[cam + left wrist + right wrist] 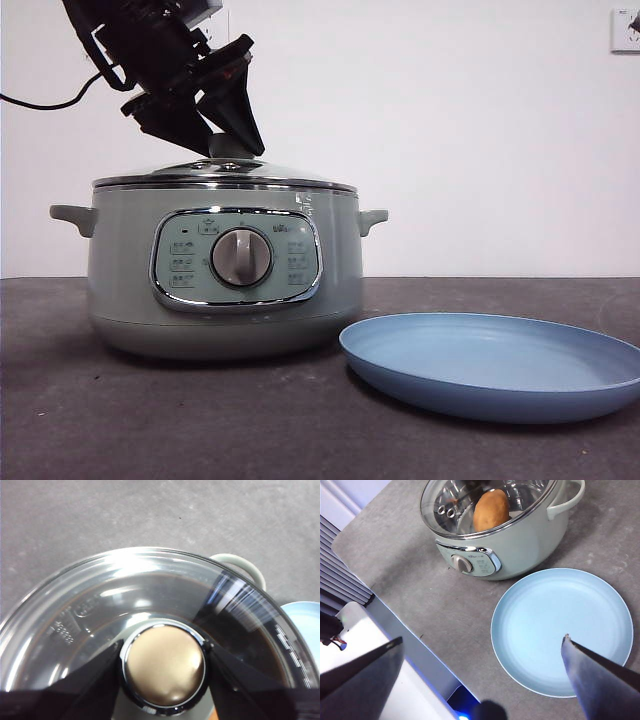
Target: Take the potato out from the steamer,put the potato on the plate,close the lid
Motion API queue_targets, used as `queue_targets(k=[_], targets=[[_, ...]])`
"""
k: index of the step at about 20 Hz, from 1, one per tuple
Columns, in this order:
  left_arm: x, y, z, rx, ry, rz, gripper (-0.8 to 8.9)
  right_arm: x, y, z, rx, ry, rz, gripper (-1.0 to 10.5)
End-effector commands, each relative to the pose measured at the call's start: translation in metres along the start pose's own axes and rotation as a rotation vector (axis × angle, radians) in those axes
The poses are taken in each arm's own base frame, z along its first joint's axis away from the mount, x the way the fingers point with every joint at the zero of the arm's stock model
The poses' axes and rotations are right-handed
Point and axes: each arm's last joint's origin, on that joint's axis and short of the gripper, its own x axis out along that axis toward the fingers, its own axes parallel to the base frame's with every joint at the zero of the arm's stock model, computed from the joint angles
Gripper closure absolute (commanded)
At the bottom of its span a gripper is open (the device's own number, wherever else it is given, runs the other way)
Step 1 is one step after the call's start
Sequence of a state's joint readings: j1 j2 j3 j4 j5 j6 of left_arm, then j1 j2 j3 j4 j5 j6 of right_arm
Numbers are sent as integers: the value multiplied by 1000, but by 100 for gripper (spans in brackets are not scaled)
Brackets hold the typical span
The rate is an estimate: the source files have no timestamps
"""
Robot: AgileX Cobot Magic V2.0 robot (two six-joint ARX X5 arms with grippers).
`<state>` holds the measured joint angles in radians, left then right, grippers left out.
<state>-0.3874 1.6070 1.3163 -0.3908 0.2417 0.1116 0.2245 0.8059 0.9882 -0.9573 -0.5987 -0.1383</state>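
Note:
The sage-green steamer [120, 290] stands at the left of the dark table with its glass lid [270, 172] seated on the rim. My left gripper [232, 140] reaches down onto the lid's knob [164, 666]. Its jaws press against both sides of the knob. Through the glass, the right wrist view shows the orange-brown potato [491, 510] lying inside the steamer [530, 540]. The light-blue plate [480, 400] sits beside the steamer with nothing on it. My right gripper [482, 639] hangs open high above the table near the plate [560, 610].
A white ledge [380, 630] runs along the table's front edge in the right wrist view. A black cable [40, 103] trails off behind the left arm. A wall socket [625, 30] sits at the far upper right.

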Motion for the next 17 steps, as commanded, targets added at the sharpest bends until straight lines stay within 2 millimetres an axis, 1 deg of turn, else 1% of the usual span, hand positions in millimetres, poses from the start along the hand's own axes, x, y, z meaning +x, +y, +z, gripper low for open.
queue_targets(k=[1, 5, 9, 12, 14, 17], targets=[[0, 0, 0, 5, 1, 2, 822, -1, 0, 1, 1, -6, -3, 348], [-8, -2, 3, 9, -15, 4, 822, -1, 0, 1, 1, -6, -3, 348], [-30, -6, 12, 24, -83, 13, 822, -1, 0, 1, 0, -7, -3, 348], [-52, -9, 18, 35, -140, 26, 822, 0, 0, 1, 1, -6, -3, 348], [-72, -10, 20, 38, -170, 38, 822, 0, 0, 1, 2, -6, -3, 348], [-110, -16, 18, 33, -188, 55, 822, 0, 0, 1, 2, -6, -3, 348]])
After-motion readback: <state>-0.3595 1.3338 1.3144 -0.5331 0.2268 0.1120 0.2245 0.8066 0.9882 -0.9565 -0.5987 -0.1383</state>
